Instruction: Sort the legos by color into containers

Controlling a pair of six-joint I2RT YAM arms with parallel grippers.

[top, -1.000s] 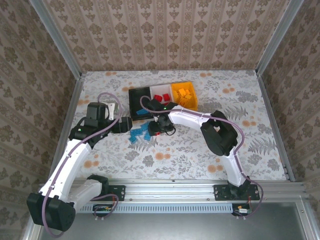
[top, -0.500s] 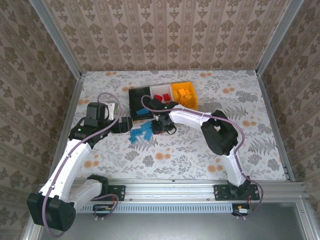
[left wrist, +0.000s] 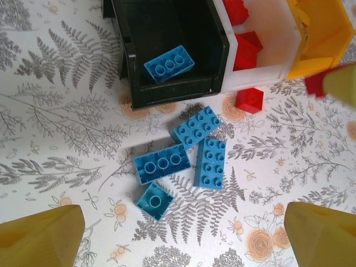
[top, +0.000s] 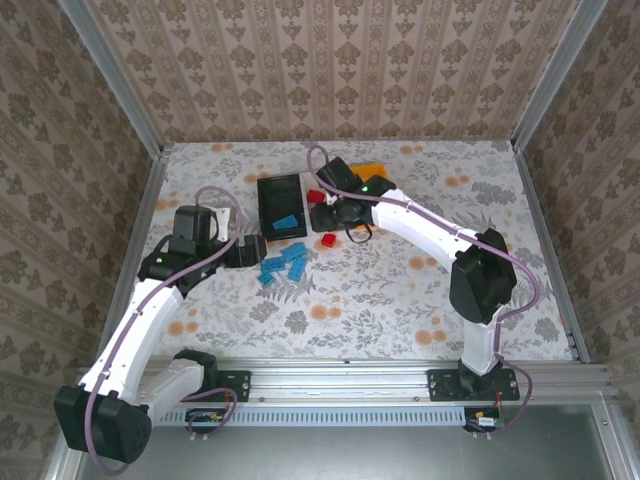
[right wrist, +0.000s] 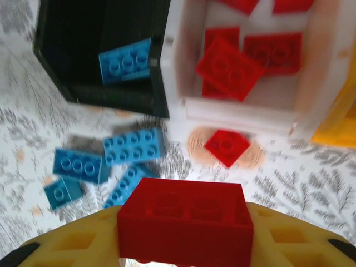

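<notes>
My right gripper (right wrist: 185, 236) is shut on a red lego (right wrist: 185, 219) and holds it above the table, just in front of the white container (right wrist: 192, 105), which has several red legos in it. It hangs in front of the containers (top: 325, 210). A small red lego (right wrist: 226, 147) lies on the table before the white container. The black container (left wrist: 172, 94) holds one blue lego (left wrist: 169, 63). Several blue legos (left wrist: 183, 158) lie in a cluster in front of it. The orange-yellow container (left wrist: 328, 44) stands to the right. My left gripper (left wrist: 181, 245) is open above the blue cluster (top: 283, 262).
The right arm (top: 430, 225) stretches across the containers and hides most of the white and orange-yellow ones from above. Patterned walls and metal rails close the table in on three sides. Bare flowered tabletop lies to the right and front.
The right gripper has risen from beside the blue cluster with the red lego and swung back toward the containers. A small red lego stays on the table. The left arm has not moved.
</notes>
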